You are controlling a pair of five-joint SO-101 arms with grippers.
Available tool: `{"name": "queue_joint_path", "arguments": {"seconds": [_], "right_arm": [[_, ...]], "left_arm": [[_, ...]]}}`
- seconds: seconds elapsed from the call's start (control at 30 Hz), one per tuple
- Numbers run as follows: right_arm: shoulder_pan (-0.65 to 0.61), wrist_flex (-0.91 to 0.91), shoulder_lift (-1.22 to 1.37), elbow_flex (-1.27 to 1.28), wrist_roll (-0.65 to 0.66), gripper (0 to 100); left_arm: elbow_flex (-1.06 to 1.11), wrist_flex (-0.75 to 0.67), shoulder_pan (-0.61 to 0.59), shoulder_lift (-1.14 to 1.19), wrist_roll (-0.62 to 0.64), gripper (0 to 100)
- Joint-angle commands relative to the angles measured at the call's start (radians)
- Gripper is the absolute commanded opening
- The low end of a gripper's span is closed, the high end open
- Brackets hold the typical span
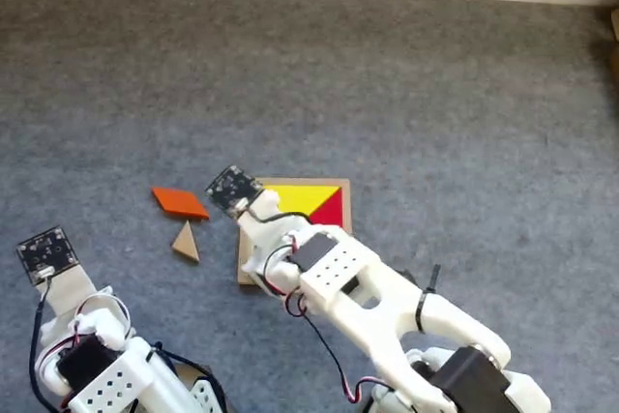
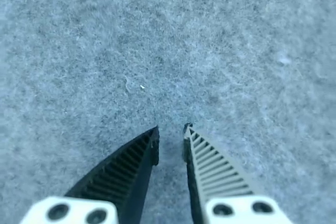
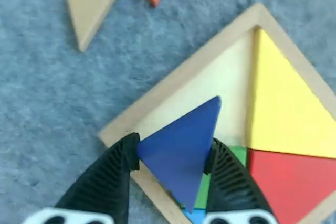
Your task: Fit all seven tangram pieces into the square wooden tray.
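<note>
Gripping the blue triangle [image 3: 181, 156] by two of its edges, the right gripper [image 3: 174, 142] has its black fingers [image 3: 113, 177] clamped on the piece over one corner of the square wooden tray [image 3: 184, 74]. The triangle's tip points across the bare tray floor, and its wide end overlaps the wooden rim. Whether it touches the floor or hangs just above it cannot be told.

Inside the tray a large yellow triangle [image 3: 289, 108] lies against one side, with a red piece [image 3: 289, 182] touching it. A green piece [image 3: 239, 153] shows just beside the red one and under the blue triangle, with a light blue piece [image 3: 197, 216] at its edge.

Outside the tray, two pieces lie on the grey table [image 1: 435, 94] close to each other — a tan triangle [image 1: 187, 242] and an orange parallelogram [image 1: 180, 202]. Both are near the tray but apart from it.

The left gripper [image 2: 170, 129] is over bare table, well apart from the tray — its fingers [image 2: 210, 171] stand slightly apart with nothing between them.
</note>
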Motion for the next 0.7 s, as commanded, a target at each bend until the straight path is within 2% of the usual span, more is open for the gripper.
{"name": "queue_joint_path", "arguments": {"seconds": [0.0,0.27,0.5,0.67], "right_arm": [[-0.024,-0.022,-0.007,-0.004,0.014,4.2],[-0.024,-0.022,-0.007,-0.004,0.015,4.7],[-0.024,-0.019,-0.007,-0.001,0.014,16.6],[-0.027,-0.018,-0.007,-0.001,0.012,17.3]], "left_arm": [[0.019,0.003,-0.045,-0.038,0.005,9],[0.019,0.003,-0.051,-0.038,0.005,9],[0.019,0.003,-0.048,-0.038,0.005,9],[0.019,0.003,-0.047,-0.038,0.005,9]]}}
